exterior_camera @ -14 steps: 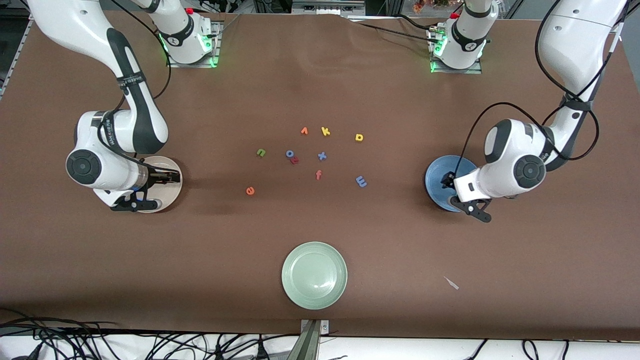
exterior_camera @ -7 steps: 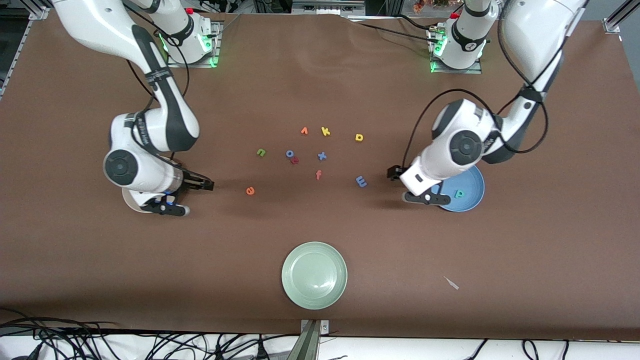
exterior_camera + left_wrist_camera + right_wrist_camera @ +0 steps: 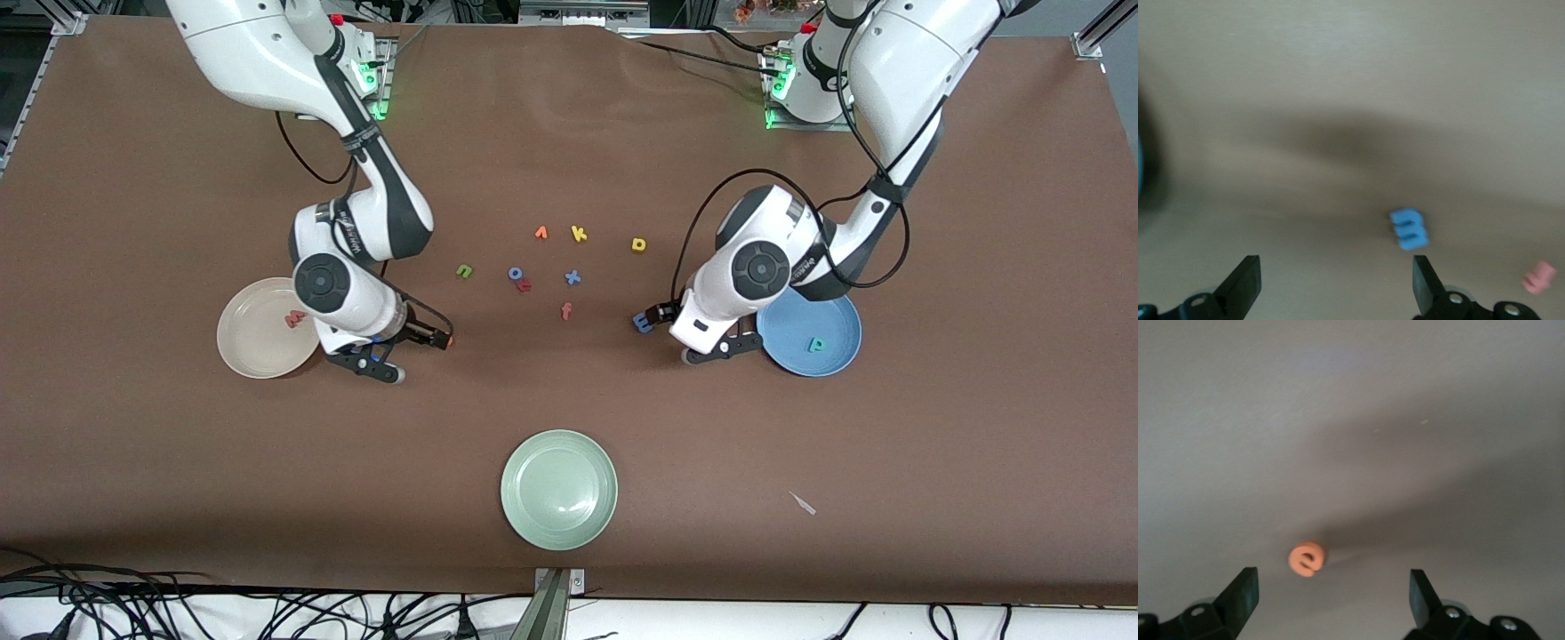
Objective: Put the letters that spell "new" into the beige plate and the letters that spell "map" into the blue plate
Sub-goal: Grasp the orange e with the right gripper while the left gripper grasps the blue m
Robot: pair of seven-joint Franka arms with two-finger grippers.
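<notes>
You have the right hand [image 3: 436,339] low over the desk [image 3: 569,133] at centre left of the front view, fingers spread wide and gripping nothing; in the right wrist view the orange e [image 3: 1306,559] lies on the desk between its fingertips [image 3: 1238,593]. Your left hand [image 3: 660,313] is at centre right, released as well, with the blue m [image 3: 1409,228] on the desk just inside one finger. The beige plate [image 3: 249,351] sits at middle left with the pinkish-red w [image 3: 294,318] in it. The blue plate [image 3: 836,316] sits at middle right, holding the teal p [image 3: 814,344]. The green n [image 3: 464,270] and the yellow d [image 3: 638,244] lie on the desk among the other letters near the centre. The pale green plate [image 3: 558,526] is at lower centre.
</notes>
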